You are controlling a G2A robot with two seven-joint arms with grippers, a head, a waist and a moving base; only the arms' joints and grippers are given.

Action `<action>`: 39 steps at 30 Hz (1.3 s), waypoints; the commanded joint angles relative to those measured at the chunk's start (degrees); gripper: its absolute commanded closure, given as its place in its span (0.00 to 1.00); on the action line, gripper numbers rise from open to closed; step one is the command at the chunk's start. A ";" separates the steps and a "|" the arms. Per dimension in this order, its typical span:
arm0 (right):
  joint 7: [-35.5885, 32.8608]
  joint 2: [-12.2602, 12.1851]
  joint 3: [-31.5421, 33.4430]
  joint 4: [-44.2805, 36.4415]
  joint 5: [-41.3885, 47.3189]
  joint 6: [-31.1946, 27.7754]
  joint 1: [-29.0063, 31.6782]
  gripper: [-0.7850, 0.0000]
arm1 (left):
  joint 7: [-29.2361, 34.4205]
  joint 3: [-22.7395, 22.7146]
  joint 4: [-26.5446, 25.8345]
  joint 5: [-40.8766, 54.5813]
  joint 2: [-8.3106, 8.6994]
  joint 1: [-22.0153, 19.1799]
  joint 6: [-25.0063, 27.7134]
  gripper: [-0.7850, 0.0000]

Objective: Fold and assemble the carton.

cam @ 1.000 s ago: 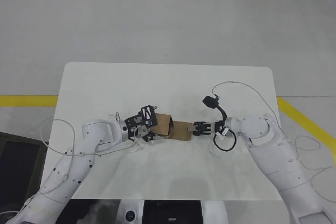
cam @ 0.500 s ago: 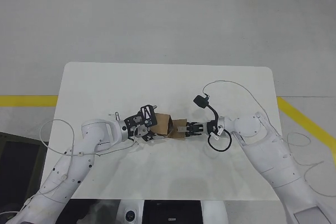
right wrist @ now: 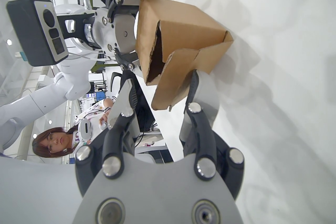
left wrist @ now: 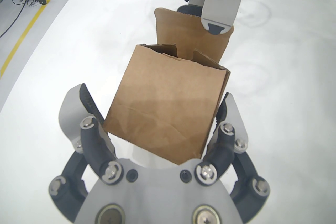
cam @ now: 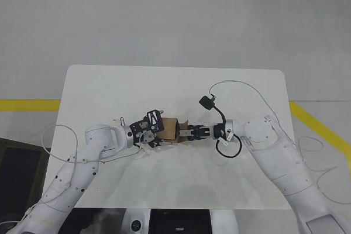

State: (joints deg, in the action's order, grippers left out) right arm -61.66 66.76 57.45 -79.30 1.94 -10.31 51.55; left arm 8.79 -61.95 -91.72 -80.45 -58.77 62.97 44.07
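The carton point(left wrist: 162, 114) is held in the air near the middle of the tabletop point(cam: 105, 93), slightly to the left, with its length running left to right. Its left end is gripped by the left tool point(left wrist: 156, 93), whose two fingers are pressed against opposite sides of the brown body, so the box is held steady. The right end is open. A long flap point(left wrist: 189, 36) is seen sticking out from it toward the right, and two short side flaps are turned partly inward at the mouth.

The right tool point(right wrist: 161, 80) is placed at this open end. Its fingers are spread apart rather than closed, and the long flap is caught between them, one finger under it, the other above. No firm pinch on the cardboard can be made out.

The step in hand is judged to be the closing of the right end: the long flap is being addressed while the body is braced by the other arm. The task is taken to be only partly done, since the mouth is not yet shut and the state of the left end cannot be told.

For the next move, the flap would need to be swung over the mouth and its tip tucked inside, over the short side flaps. A steady hold on the body is called for meanwhile, since the thin walls could be crushed or the box pushed leftward.
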 commanded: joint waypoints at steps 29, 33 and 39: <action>3.22 1.30 -1.79 6.86 8.00 -6.08 -2.28 0.68 | 0.08 -0.06 0.03 -0.42 -0.09 0.10 0.36 0.00; 3.33 1.39 -2.24 7.37 6.63 -5.27 -2.90 0.72 | 0.05 -0.11 0.03 -0.46 -0.09 0.14 0.39 0.00; 2.56 1.36 -2.60 7.31 4.92 -3.91 -3.59 0.73 | -0.03 -0.17 0.07 -0.53 -0.10 0.19 0.44 0.00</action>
State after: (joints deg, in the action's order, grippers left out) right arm -58.95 68.12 54.88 -71.97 6.97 -14.41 48.02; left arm 8.78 -62.11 -91.66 -80.97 -58.86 63.16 44.50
